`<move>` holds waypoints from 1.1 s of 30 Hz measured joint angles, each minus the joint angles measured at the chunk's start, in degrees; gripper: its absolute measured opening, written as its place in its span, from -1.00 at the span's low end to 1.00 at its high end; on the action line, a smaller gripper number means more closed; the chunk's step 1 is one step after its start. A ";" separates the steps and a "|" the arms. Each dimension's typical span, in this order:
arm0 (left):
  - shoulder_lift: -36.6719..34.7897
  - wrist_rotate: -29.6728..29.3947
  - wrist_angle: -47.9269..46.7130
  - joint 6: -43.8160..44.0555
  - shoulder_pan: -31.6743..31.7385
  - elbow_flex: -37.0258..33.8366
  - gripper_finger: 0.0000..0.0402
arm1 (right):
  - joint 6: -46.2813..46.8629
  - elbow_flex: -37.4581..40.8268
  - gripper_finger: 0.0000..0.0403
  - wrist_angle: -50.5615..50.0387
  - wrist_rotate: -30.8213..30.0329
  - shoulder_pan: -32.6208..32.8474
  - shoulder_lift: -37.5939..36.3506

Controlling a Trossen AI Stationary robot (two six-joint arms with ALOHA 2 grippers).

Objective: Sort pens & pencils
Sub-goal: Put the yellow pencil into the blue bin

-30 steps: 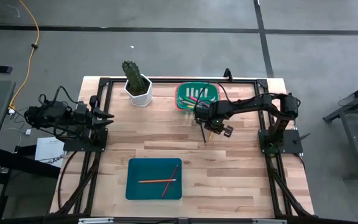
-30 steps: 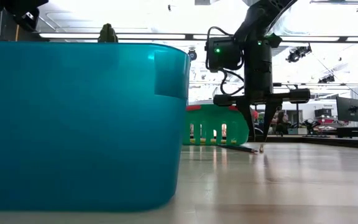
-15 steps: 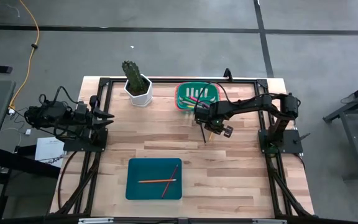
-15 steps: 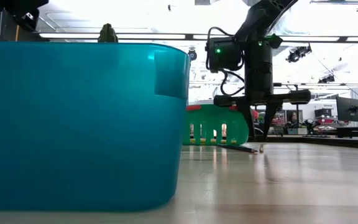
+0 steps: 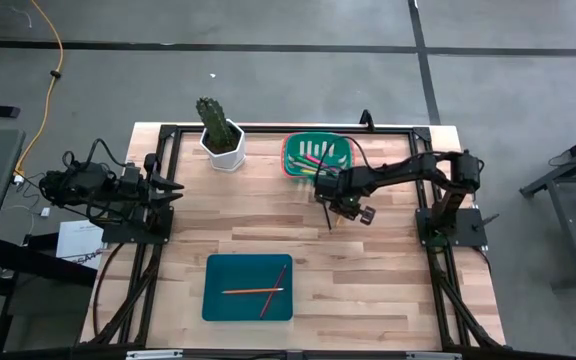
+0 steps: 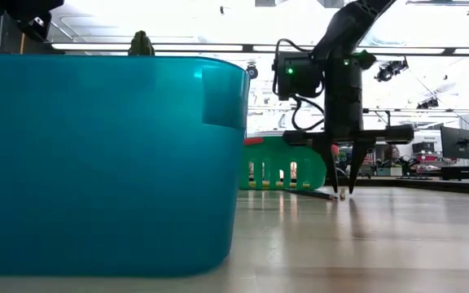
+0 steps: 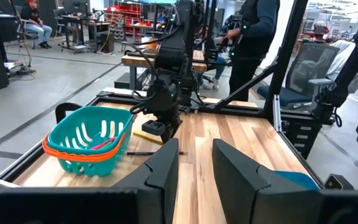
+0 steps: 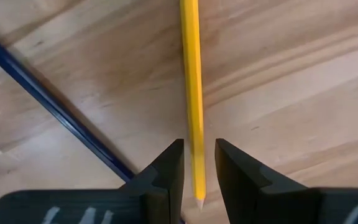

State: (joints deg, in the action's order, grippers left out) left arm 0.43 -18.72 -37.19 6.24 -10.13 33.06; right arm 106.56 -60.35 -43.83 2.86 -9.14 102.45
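Yellow pencil lies on the wood table just in front of the green basket, a dark pencil beside it. The right gripper straddles the yellow pencil, fingers slightly apart, not clamped. The left gripper waits far from the basket, fingers apart.

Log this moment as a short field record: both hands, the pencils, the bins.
right hand: open, fingers straddling the yellow pencil on the table
dark blue pencil: lying on the wood beside the yellow one
left hand: open, waiting at the table's left edge
green basket: pink and green pens inside
blue bin: holds an orange pencil and a dark one, crossed
cactus pot: at the far edge
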 joint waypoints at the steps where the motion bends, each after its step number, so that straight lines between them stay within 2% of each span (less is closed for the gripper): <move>1: 0.00 -0.02 -0.02 0.00 0.00 0.00 -0.57 | 0.50 0.03 -0.59 0.01 -0.58 0.22 0.00; 26: 0.00 -1.57 -0.24 -0.24 0.01 0.00 -0.57 | 1.13 0.91 -0.59 -0.84 0.89 0.17 0.00; 33: 0.00 -1.57 -0.24 -0.24 0.02 0.00 -0.57 | 0.07 0.91 -0.73 -0.76 1.13 0.17 0.00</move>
State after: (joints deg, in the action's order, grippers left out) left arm 0.43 -20.29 -37.43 6.00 -10.11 33.06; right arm 106.63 -59.44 -44.58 3.99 -8.97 102.45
